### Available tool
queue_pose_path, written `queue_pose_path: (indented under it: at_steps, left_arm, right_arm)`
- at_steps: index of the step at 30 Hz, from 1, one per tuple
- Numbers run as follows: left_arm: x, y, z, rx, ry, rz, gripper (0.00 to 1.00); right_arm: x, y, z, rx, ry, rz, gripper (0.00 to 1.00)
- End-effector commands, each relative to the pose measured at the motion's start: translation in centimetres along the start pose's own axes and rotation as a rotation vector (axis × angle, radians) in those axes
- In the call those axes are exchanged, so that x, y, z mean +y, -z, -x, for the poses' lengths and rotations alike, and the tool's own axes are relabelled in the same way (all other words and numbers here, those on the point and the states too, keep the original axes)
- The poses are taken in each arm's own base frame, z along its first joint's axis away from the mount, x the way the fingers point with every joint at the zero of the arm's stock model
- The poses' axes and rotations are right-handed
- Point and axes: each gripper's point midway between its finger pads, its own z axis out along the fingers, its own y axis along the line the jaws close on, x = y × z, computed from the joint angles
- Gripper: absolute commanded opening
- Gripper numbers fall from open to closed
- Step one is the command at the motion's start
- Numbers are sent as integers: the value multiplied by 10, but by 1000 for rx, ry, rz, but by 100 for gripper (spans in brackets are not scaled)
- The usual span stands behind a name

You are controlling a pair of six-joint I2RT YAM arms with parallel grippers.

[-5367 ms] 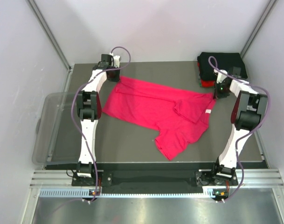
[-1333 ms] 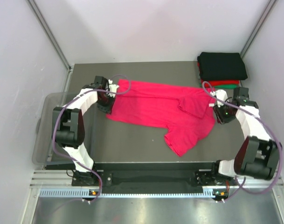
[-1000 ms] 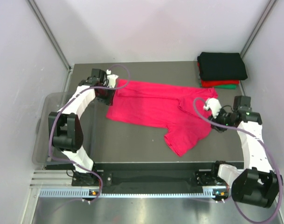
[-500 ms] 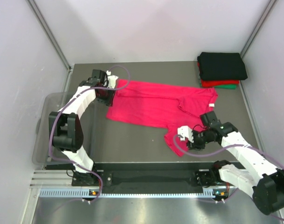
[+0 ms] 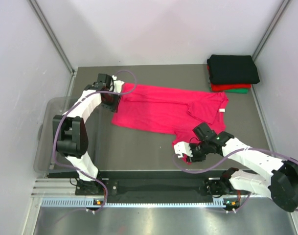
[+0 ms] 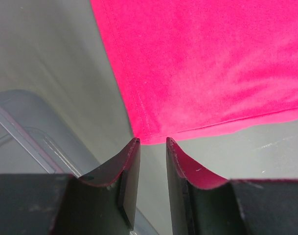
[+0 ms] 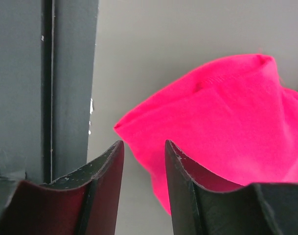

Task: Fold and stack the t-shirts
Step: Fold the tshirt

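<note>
Now, your left gripper (image 6: 152, 142) sits at the near left corner of the magenta t-shirt (image 5: 158, 110), jaws slightly apart, gripping nothing. That shirt lies spread and rumpled on the table (image 5: 139, 147), one sleeve folded over, white label (image 5: 218, 111) showing. Your right gripper (image 7: 144, 143) hovers at its near tip, jaws apart, unclamped. Far right, the folded black, red and green shirts (image 5: 233, 73) sit stacked.

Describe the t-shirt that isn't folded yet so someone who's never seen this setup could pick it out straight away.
On the dark grey table, look to the middle, where one garment lies spread out: the magenta-pink t-shirt, with a small white neck label near its right end. Unlike the folded stack of black, red and green shirts in the far right corner, it lies open.
</note>
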Motion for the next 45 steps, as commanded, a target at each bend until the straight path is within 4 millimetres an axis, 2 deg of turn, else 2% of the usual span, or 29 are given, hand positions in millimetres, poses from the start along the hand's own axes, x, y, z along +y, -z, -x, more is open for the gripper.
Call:
queue_pose_path:
  at_steps: [1,7,15,18,19,22,24,25,27,28,32,36,45]
  left_arm:
    - [2,2,10,-27,-7,13,33]
    - [4,2,11,-26,-7,21,33]
    - [3,2,12,-26,-7,18,33]
    - [4,1,12,-24,-12,19,33]
    - [4,1,11,-24,-15,22,33]
    - [3,0,8,-6,-53,2,33]
    - [-5,-1,-5,64,-88,-56,34]
    - [-6,5,1,69,-104,-74,33]
    - [-15,5,-15,156,-108,-132,34]
    - [-16,7,-14,161,-127,-148,34]
    - [-17,6,-27,214,-159,-167,34]
    - [-16,-2,-32,233,-161,-169,36]
    - [-18,-23,-43,284,-135,-176,41]
  right_arm:
    - [0,-9,8,6,25,15,40]
    - [12,-17,2,50,25,78,42]
    - [11,-24,-5,84,7,91,45]
    - [10,-27,-6,95,-1,90,26]
    - [11,-28,-7,102,-5,98,13]
    - [7,-21,-3,103,-2,74,3]
    - [2,-12,1,106,-6,40,0]
    - [-2,-5,7,87,2,6,0]
    - [-5,6,13,76,-17,-29,0]
    - [-7,11,16,65,-18,-51,0]
    - [-8,14,0,82,-57,-89,1]
    - [-17,19,5,57,-95,-110,1]
    - [-20,23,1,44,-121,-129,2]
